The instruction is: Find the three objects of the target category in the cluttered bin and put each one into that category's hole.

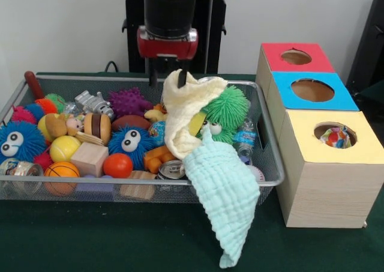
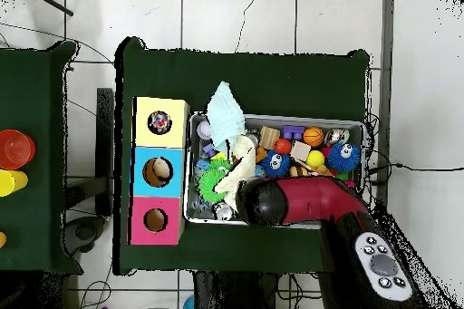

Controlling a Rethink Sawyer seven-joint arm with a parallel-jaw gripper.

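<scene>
- Gripper (image 1: 167, 75) of red and black arm low over far rim of silver wire-mesh bin (image 1: 273, 179); black fingers wide open at top edge of cream waffle-textured cloth (image 1: 182, 113), mostly draped over clutter.
- Mint-green waffle-textured cloth (image 1: 223, 195) spilling over bin's near rim, tail hanging down onto green table cover (image 1: 90, 236) toward worktop's near edge; upper end lying over cream cloth's lower end, maybe snagged with it.
- White confetti-patterned cloth (image 1: 336, 137) already down round hole (image 1: 335, 135) in yellow top of light-wood box, just beside bin's short end near worktop's corner.
- Judged progress: one of three posted, second not yet in grasp, third untouched.
- Risk: thin edge-pinch slipping, cream cloth dropping back among toys.
- Risk: mint cloth dragged along, then falling off onto table, out of bin.
- Risk: trailing cloth catching green fuzzy ball with eyes (image 1: 225, 111) or rim, tipping clutter.
- Risk: long cloth bunching at hole, or landing in adjacent blue-topped hole (image 1: 312, 90).
</scene>
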